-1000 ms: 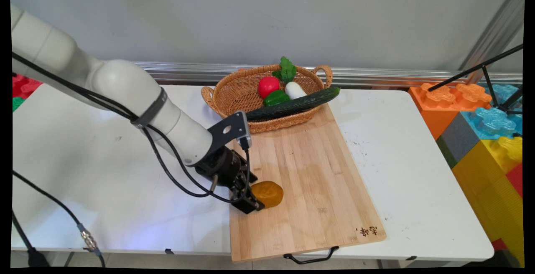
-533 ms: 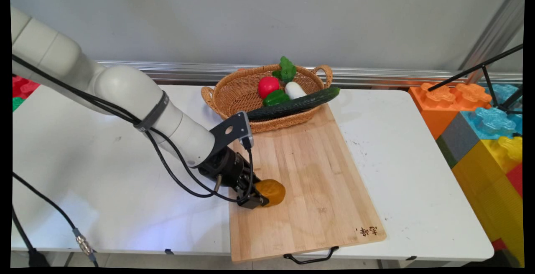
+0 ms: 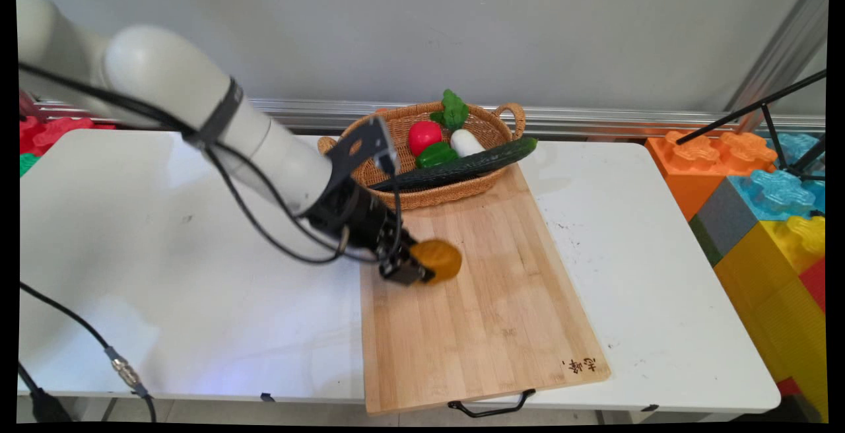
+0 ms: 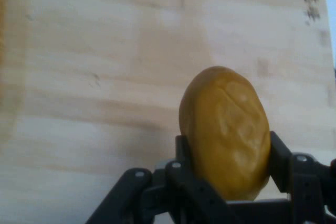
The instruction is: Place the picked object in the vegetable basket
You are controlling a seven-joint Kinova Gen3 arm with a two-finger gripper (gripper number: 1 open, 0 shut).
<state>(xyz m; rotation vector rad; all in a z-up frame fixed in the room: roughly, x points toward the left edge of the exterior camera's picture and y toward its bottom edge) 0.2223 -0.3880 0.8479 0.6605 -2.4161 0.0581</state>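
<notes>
Two black fingers (image 4: pixel 279 160) of the gripper (image 3: pixel 414 268) clamp the brown-yellow oval potato (image 3: pixel 437 260), suspending it above the wooden cutting board (image 3: pixel 488 307).

Main view is looking down from above the table's near side, facing across the white table (image 3: pixel 132 235) toward the back wall (image 3: pixel 396 30), far enough to be taking in the whole wooden board (image 3: pixel 488 301). Hand view is riding on the hand, looking along the gripper (image 4: pixel 226 153), very close to the board (image 4: pixel 105 77). Both views are sharing the board, the gripper (image 3: pixel 414 269) and the yellow-brown potato (image 3: pixel 438 259) (image 4: pixel 226 129) it is clamping.
</notes>
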